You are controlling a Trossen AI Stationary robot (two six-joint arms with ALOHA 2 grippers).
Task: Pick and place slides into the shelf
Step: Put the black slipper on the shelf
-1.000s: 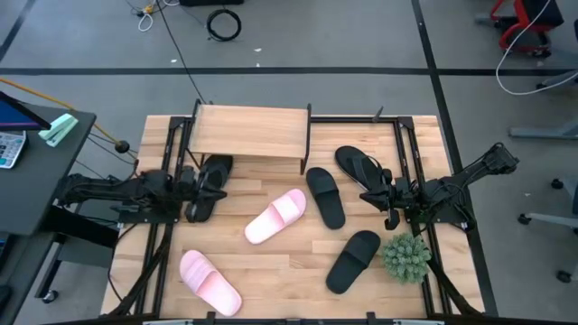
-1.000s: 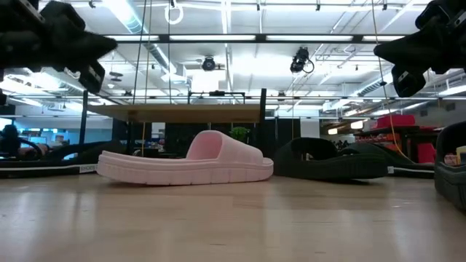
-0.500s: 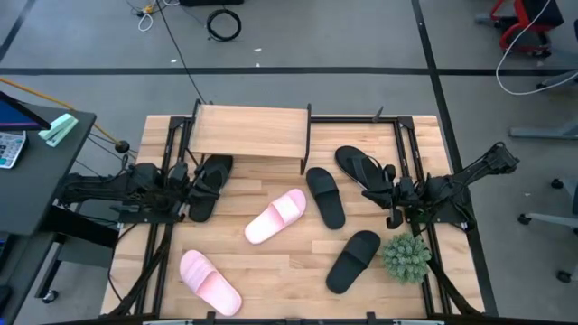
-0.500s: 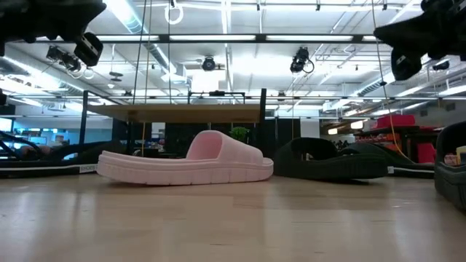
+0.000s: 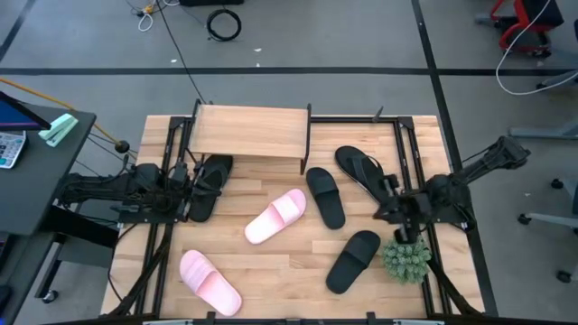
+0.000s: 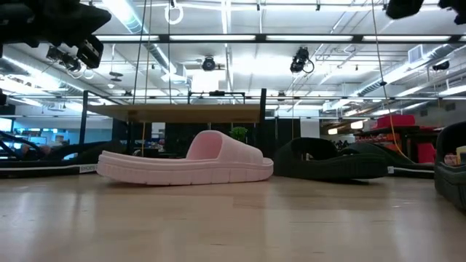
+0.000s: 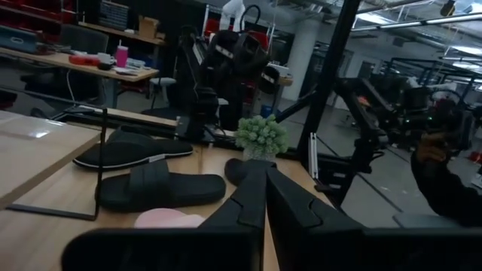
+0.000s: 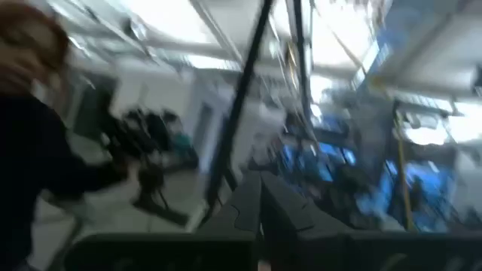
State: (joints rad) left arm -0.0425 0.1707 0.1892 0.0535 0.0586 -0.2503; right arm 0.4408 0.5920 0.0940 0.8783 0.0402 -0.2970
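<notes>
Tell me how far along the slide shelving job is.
Nothing is done: the shelf top is bare, and all six slides lie on the table. Neither the left gripper beside a black flip-flop nor the right gripper holds anything. All six remain.

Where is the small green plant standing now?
In the high view, the green plant stands near the table's right front corner, beside a black slide.
</notes>
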